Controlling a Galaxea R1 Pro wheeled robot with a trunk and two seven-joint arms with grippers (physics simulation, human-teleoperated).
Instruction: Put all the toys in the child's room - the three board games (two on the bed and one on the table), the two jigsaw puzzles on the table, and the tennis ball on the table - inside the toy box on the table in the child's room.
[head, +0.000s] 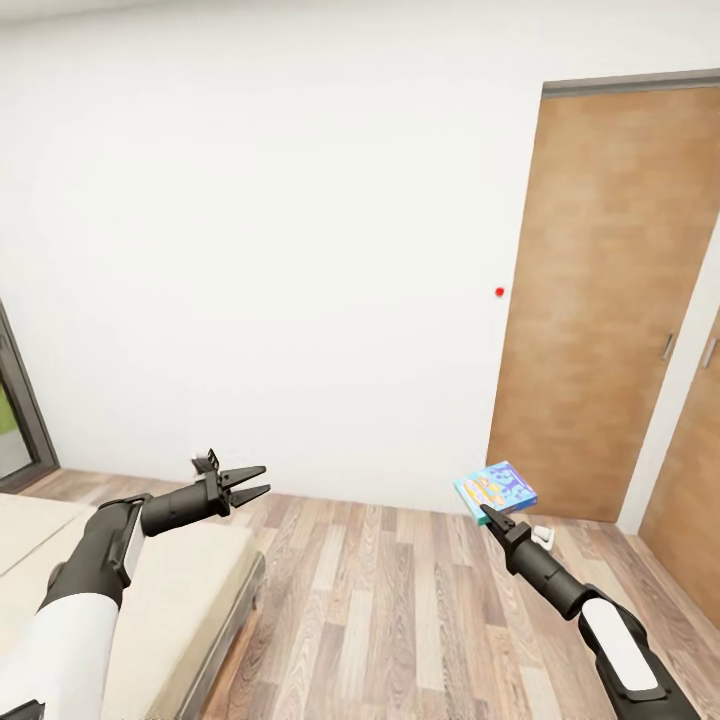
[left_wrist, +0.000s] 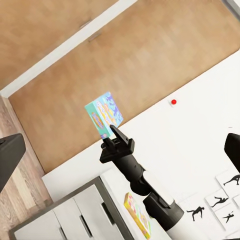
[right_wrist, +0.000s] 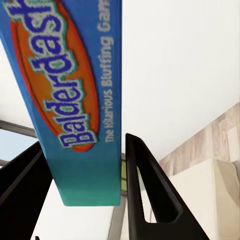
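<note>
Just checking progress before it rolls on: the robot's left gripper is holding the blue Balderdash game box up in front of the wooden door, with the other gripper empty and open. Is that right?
Not quite: the right gripper holds the blue Balderdash game box, as the head view shows, and the right wrist view shows its fingers either side of the box. The left gripper is the empty, open one. The wooden door does stand behind the box.
</note>
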